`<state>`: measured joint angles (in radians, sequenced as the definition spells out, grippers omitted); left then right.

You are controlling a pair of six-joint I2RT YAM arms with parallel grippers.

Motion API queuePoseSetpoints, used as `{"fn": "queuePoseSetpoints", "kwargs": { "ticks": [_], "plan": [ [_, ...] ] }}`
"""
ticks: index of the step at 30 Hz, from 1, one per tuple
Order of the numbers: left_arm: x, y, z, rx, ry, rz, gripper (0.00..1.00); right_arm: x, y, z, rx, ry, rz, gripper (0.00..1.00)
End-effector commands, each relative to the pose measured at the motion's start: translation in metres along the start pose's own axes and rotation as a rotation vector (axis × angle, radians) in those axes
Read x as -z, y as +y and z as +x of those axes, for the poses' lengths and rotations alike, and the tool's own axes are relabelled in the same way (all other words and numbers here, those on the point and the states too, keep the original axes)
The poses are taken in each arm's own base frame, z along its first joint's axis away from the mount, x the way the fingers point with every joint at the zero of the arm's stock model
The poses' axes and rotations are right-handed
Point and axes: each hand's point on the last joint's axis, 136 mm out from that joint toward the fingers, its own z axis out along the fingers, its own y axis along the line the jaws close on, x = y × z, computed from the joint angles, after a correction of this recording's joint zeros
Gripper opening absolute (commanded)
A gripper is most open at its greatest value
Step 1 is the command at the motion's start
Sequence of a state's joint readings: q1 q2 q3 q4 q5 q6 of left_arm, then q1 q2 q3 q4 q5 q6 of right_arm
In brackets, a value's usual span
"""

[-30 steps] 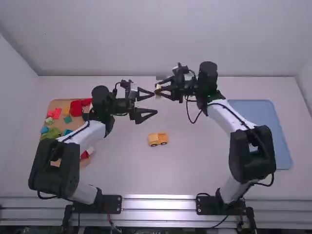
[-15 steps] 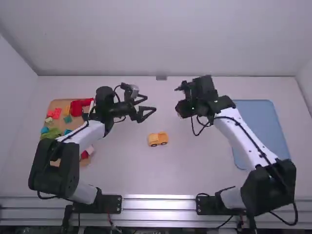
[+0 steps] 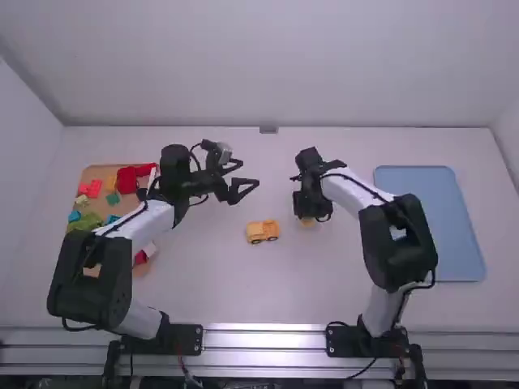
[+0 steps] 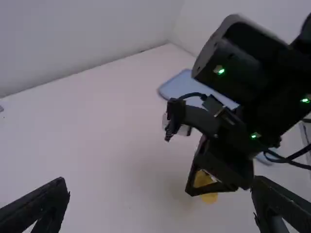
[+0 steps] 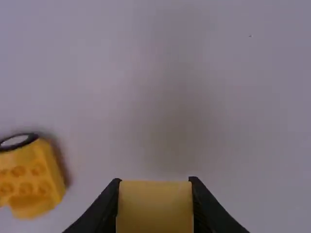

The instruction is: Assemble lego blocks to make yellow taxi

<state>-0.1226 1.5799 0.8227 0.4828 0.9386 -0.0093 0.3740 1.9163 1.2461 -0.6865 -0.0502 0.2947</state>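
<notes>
Right gripper (image 3: 306, 217): fingers closed on two sides of a yellow block (image 5: 154, 206), pinching it at the tips; whether the block meets the table (image 3: 203, 279) I cannot tell. Left gripper (image 3: 250, 173): fingers spread, nothing between them, well apart from the block. Partly built yellow taxi (image 3: 262, 232): upright on the table, to the left of the right gripper in the high view, near the held block but not touching it.

View comparison: the high view gives two dark wheels along the taxi's near side; the right wrist view adds rows of studs on top and a pale hub in one wheel, details too small to read from above. The left wrist view gives the pinch side-on.

Farther out: tan tray (image 3: 96, 172) of red, green, blue and yellow pieces beside the left arm; blue tray (image 3: 444, 211) at far right.
</notes>
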Motion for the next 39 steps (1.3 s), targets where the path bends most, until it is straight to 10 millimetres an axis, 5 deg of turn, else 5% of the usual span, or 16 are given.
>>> {"fn": "queuePoseSetpoints", "kwargs": {
  "ticks": [1, 9, 15, 20, 27, 33, 39],
  "plan": [
    [0.0, 0.001, -0.001, -0.029, 0.0, -0.014, 0.99, -0.005, -0.006, -0.004, -0.175, 0.01, -0.004, 0.01],
    [0.001, 0.01, 0.003, -0.007, 0.015, -0.067, 0.99, -0.01, -0.014, 0.006, -0.817, 0.068, 0.015, 0.0],
    [0.001, 0.01, 0.003, -0.007, 0.015, -0.067, 0.99, -0.011, -0.007, 0.0, -1.05, 0.038, 0.005, 0.0],
    [0.001, 0.01, 0.003, -0.006, 0.016, -0.066, 0.99, -0.011, -0.014, 0.016, -1.354, 0.01, 0.124, 0.08],
    [0.001, 0.01, 0.003, -0.007, 0.015, -0.065, 0.99, -0.012, -0.01, 0.015, -1.392, -0.046, 0.148, 0.25],
    [0.001, 0.01, 0.003, -0.005, 0.016, -0.064, 0.99, -0.024, -0.008, 0.015, -1.403, -0.043, 0.101, 0.13],
    [0.001, 0.01, 0.003, -0.007, 0.015, -0.064, 0.99, -0.035, -0.011, 0.023, -1.452, 0.006, 0.072, 0.15]
  ]
}}
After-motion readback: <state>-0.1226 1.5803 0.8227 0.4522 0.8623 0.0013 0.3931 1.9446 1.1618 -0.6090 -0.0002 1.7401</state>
